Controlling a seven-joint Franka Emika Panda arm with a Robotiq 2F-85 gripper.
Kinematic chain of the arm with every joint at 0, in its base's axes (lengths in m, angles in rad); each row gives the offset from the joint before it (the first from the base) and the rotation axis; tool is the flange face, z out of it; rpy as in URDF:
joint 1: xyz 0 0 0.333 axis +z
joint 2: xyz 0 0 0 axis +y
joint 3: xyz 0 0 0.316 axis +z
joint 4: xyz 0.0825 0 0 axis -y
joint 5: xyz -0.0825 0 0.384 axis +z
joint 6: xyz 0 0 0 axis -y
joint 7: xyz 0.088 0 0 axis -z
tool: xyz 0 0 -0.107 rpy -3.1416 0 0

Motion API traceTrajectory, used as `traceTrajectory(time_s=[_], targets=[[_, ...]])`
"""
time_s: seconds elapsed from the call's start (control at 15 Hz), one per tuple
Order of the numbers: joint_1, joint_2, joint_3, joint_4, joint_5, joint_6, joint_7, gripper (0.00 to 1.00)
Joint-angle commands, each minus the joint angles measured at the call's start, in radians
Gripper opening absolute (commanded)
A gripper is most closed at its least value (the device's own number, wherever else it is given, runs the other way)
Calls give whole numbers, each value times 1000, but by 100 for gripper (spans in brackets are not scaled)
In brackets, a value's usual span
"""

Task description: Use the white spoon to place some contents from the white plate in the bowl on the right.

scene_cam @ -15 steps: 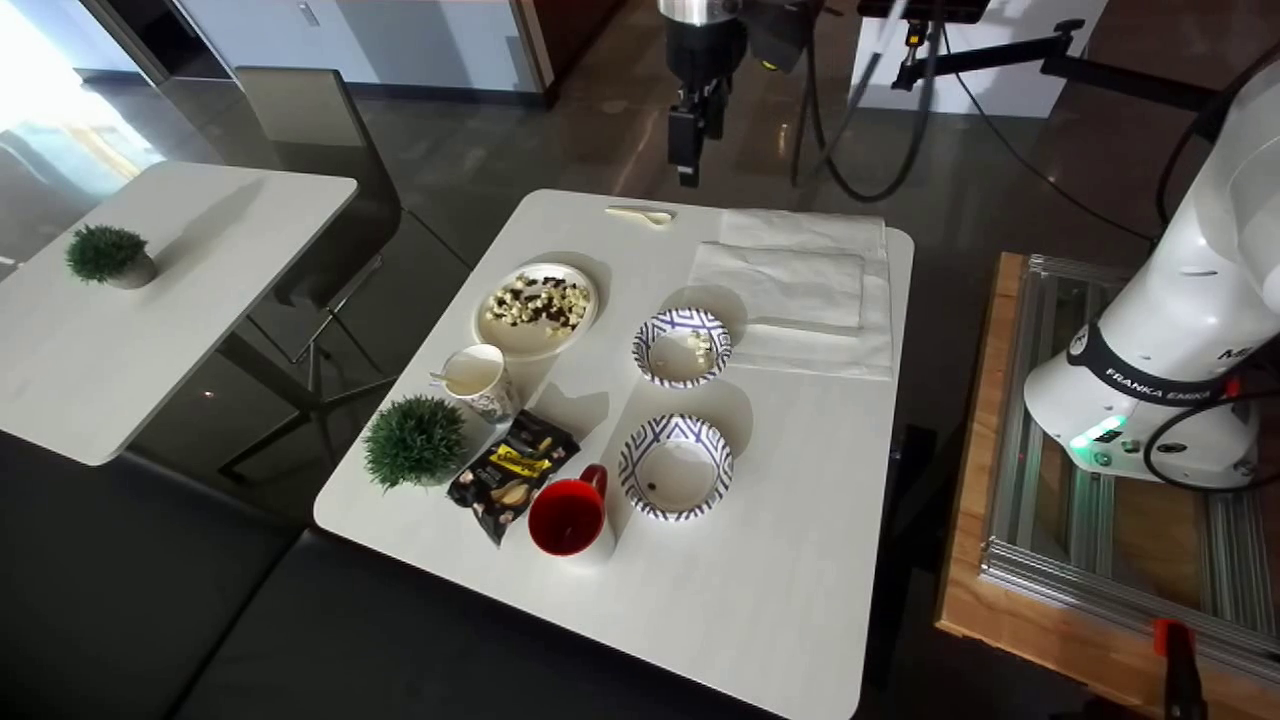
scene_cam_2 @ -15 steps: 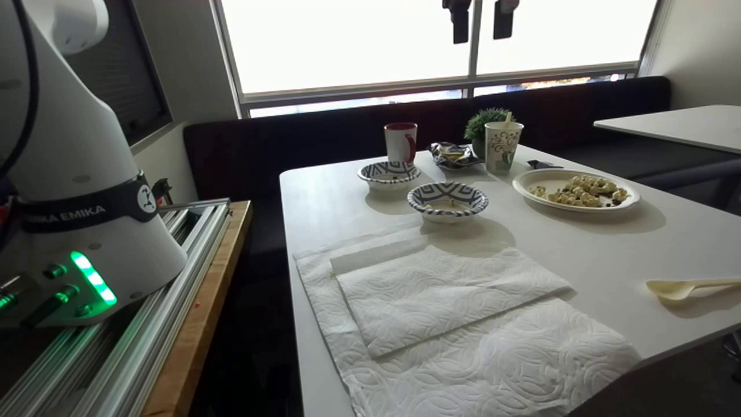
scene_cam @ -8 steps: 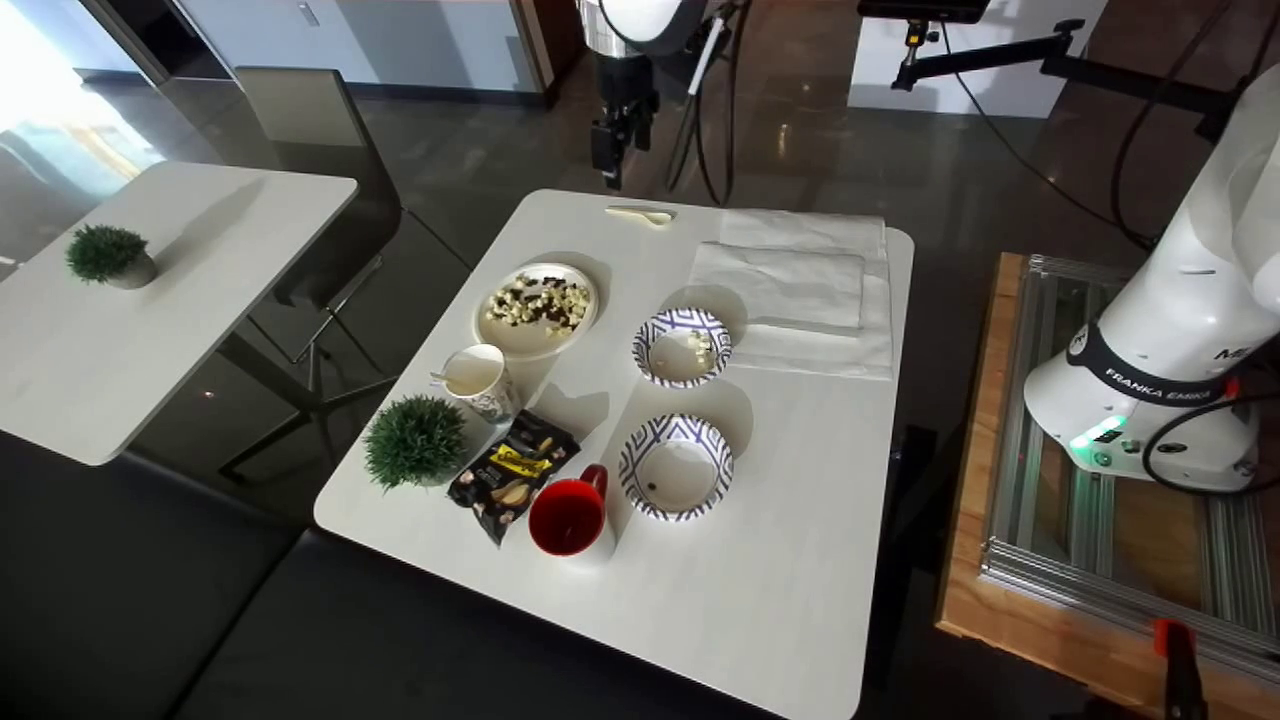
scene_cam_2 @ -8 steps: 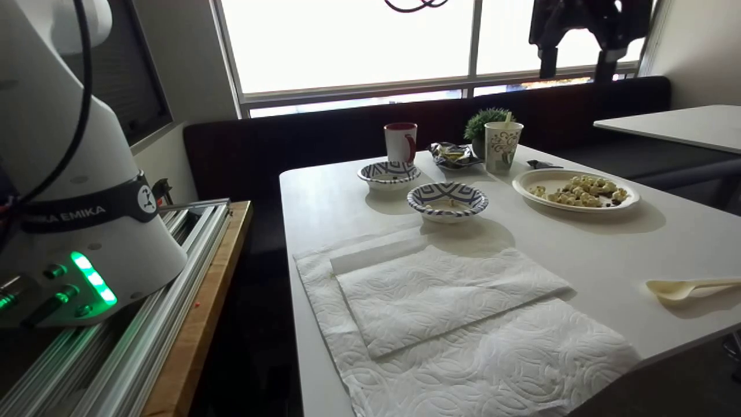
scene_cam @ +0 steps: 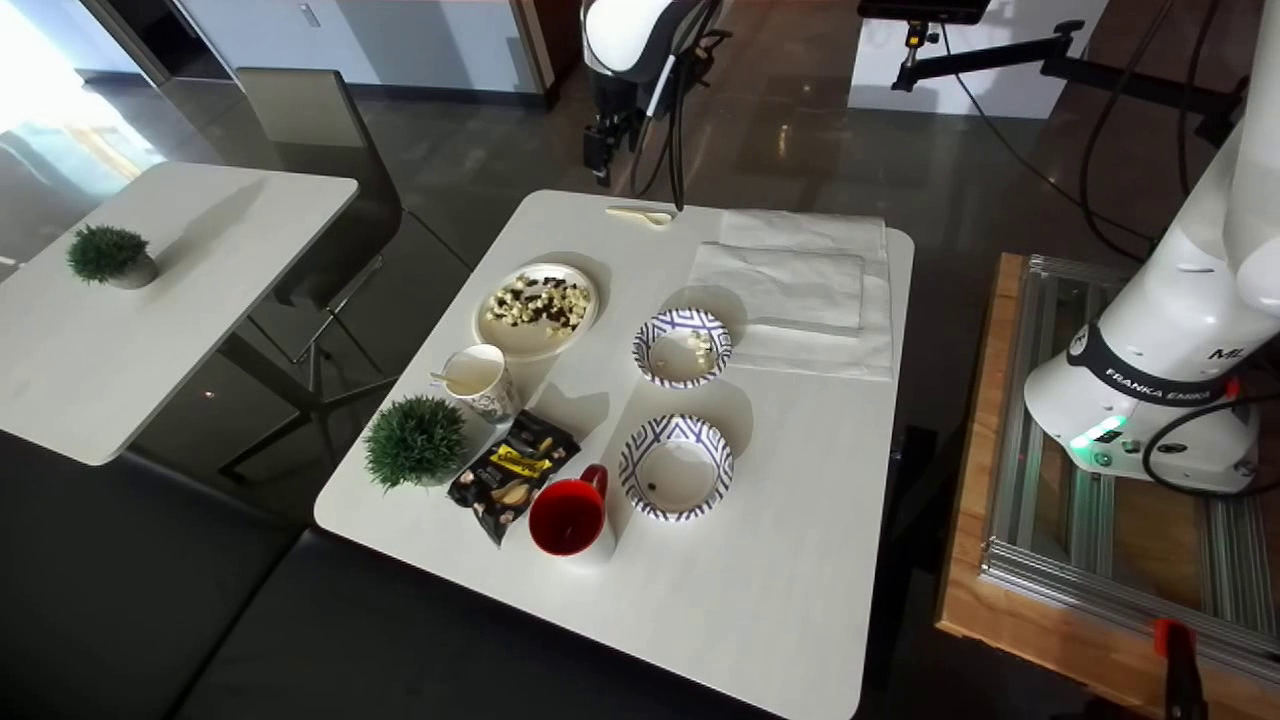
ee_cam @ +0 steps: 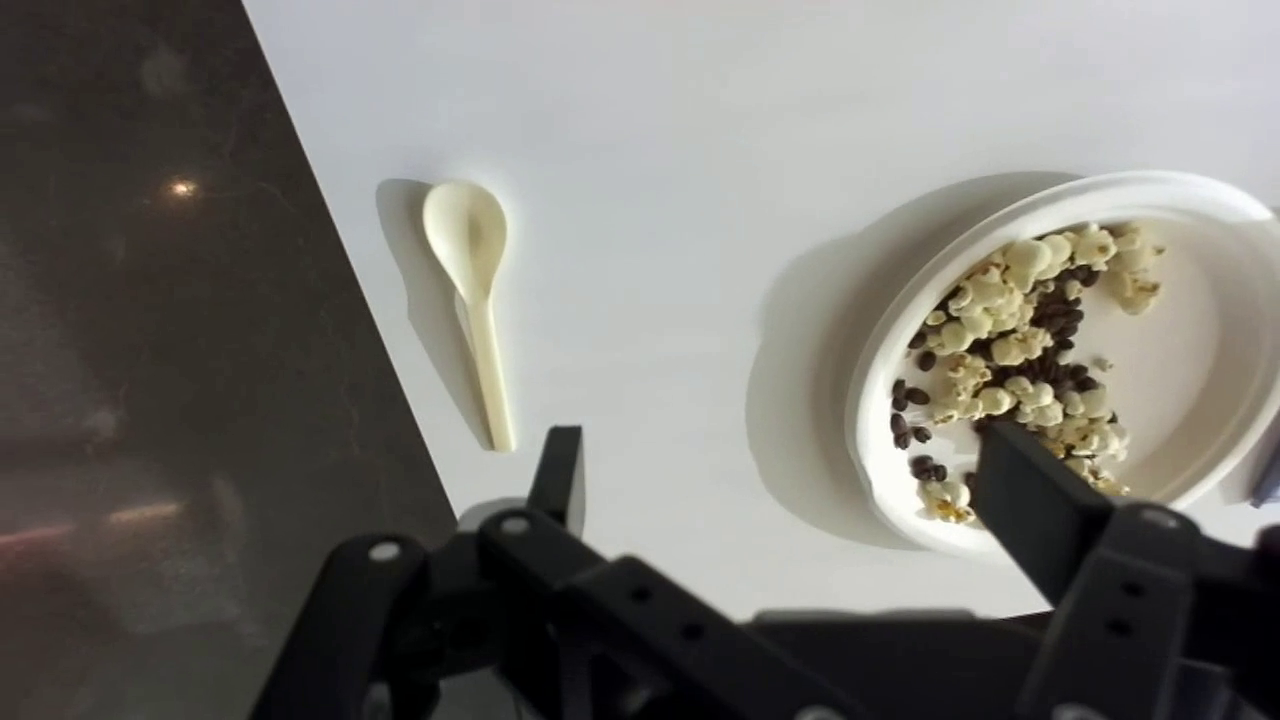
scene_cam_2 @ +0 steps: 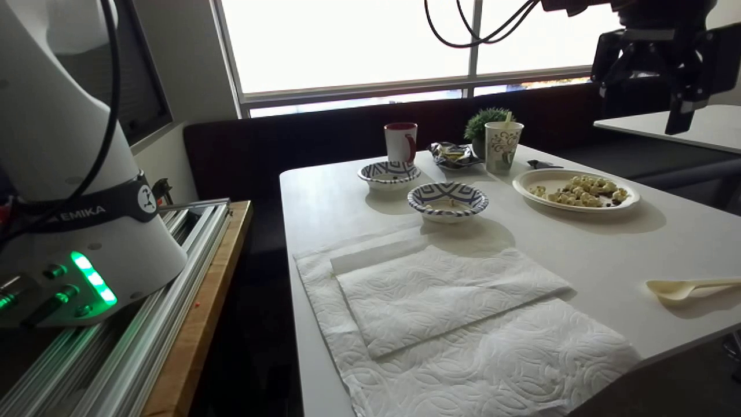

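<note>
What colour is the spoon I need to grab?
The spoon is a plain pale cream; the wrist view shows it best.

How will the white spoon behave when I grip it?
The white spoon is probably light, being small and slim. Its narrow, smooth-looking handle might twist in the gripper. Held there, it could dip toward the broader head.

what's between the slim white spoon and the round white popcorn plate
Just smooth white tabletop, with a shadow beside the plate; that stretch looks bare in the wrist view.
</note>
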Motion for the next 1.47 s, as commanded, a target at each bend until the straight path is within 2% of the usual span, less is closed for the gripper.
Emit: traceTrajectory(time_s=[0.0,0.13,0.27,0.4,0.67,0.87,1.0,1.4], targets=[[-1,-4,7,2,-4,-2,3,100],[2,-8,9,2,-4,-2,3,100],[15,36,-9,46,-17,0,72,100],[28,111,-46,136,-72,-79,154,100],[-13,253,-36,346,-49,-368,116,100],[-29,353,-42,494,-61,-506,107,100],[-53,422,-29,589,-39,-551,80,100],[-128,616,9,849,-5,-567,-19,100]])
